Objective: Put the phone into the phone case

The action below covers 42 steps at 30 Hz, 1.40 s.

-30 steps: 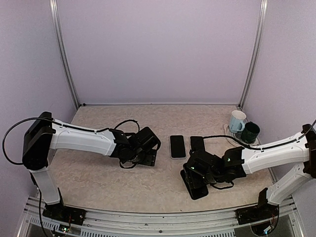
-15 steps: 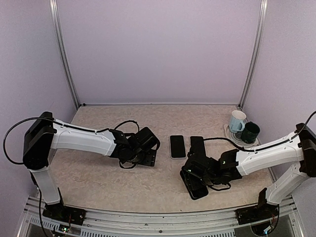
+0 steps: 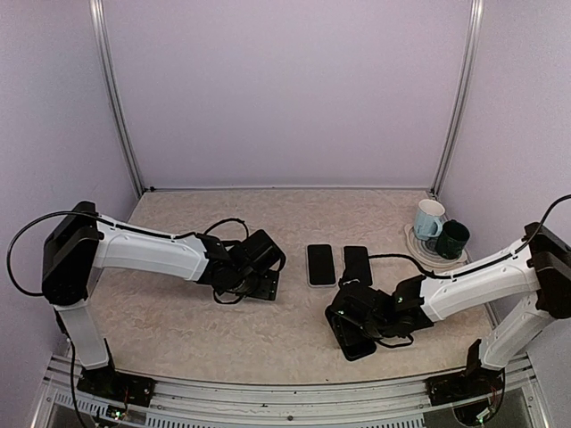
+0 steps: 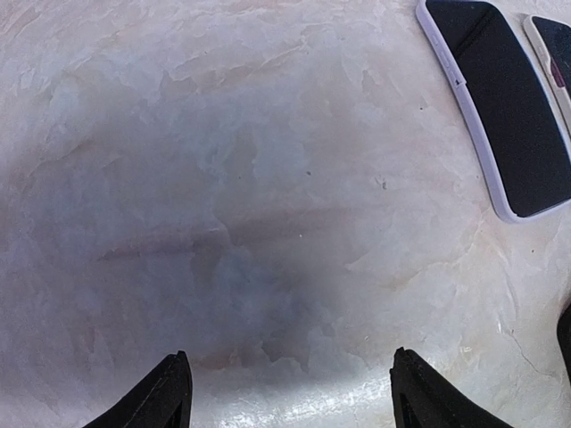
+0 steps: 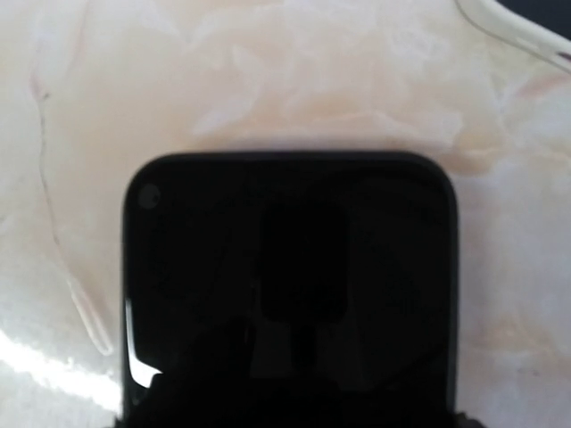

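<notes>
Presently the pick-up of the phone (image 5: 290,285) is judged to be the step in hand, since nothing is seated in a case yet. The phone is seen screen-up, on or low over the table (image 5: 268,80). It fills the lower middle of the right wrist view and sits directly under the right gripper (image 3: 350,323), at the lower centre-right of the overhead frame. Its long axis is set up-and-down in the wrist frame, and its rounded end, marked by a small lens dot at the left corner, is pointed toward the top of that frame. The right fingers are not shown there and are lost black on black from overhead, so it cannot be told whether they are spread or pinched on the phone.

Near it, higher in the overhead frame, a lilac-rimmed phone case (image 4: 500,116) and a white-rimmed piece (image 4: 555,62) are laid side by side, their long axes running up the frame. Which of them is meant for the phone cannot be told. Farther left, the left gripper (image 4: 289,357) is held over bare table, fingers spread wide, nothing between them.

Next, a firm hold across the phone's long edges is called for, followed by a lift and a turn until its axis is matched to the case's.
</notes>
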{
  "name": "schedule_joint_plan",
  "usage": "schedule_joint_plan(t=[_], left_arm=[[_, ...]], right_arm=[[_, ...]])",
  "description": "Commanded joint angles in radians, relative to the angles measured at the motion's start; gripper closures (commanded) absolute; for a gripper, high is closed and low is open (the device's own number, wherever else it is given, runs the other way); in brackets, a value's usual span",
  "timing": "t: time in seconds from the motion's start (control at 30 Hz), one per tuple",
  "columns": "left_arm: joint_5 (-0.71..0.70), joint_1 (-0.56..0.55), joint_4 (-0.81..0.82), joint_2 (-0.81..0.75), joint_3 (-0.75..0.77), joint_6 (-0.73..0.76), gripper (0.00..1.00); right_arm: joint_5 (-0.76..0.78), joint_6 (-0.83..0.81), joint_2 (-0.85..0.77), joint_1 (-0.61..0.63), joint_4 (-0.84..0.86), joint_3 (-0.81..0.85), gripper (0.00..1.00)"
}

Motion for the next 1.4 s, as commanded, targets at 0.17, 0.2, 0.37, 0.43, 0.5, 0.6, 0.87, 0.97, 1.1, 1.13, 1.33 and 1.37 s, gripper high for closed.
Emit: schedule_joint_plan(t=[0.17, 0.2, 0.37, 0.43, 0.5, 0.6, 0.87, 0.97, 1.1, 1.13, 1.33, 1.37], left_arm=[[0.014, 0.019, 0.017, -0.002, -0.007, 0.021, 0.24], [0.017, 0.020, 0.018, 0.000, -0.007, 0.021, 0.24], [0.021, 0.019, 0.021, 0.005, -0.009, 0.024, 0.24], [0.017, 0.020, 0.020, 0.007, -0.012, 0.024, 0.24], [0.015, 0.020, 0.022, 0.005, -0.019, 0.022, 0.24], [0.014, 0.019, 0.017, 0.007, -0.018, 0.024, 0.24], [0.013, 0.019, 0.016, 0.004, -0.027, 0.019, 0.24], [0.013, 0.018, 0.019, 0.007, -0.030, 0.014, 0.24], [0.013, 0.019, 0.020, 0.005, -0.030, 0.016, 0.24], [0.011, 0.018, 0.020, 0.006, -0.031, 0.017, 0.24], [0.006, 0.018, 0.020, 0.007, -0.021, 0.021, 0.24], [0.003, 0.019, 0.018, 0.007, -0.018, 0.022, 0.24]], right_arm=[[-0.041, 0.027, -0.015, -0.002, -0.154, 0.045, 0.08], [-0.048, 0.028, -0.015, -0.002, -0.179, 0.063, 0.02], [-0.109, 0.029, -0.014, -0.024, -0.303, 0.137, 0.01], [-0.134, 0.031, -0.005, -0.044, -0.349, 0.143, 0.01], [-0.183, 0.012, -0.005, -0.061, -0.342, 0.125, 0.01], [-0.267, -0.025, 0.000, -0.086, -0.297, 0.106, 0.01], [-0.350, -0.081, 0.070, -0.094, -0.261, 0.125, 0.01], [-0.354, -0.090, 0.108, -0.094, -0.265, 0.136, 0.01], [-0.288, -0.078, 0.134, -0.094, -0.308, 0.161, 0.12], [-0.279, -0.076, 0.138, -0.094, -0.316, 0.163, 0.16], [-0.269, -0.095, 0.143, -0.085, -0.299, 0.176, 0.38], [-0.265, -0.100, 0.140, -0.083, -0.294, 0.178, 0.41]])
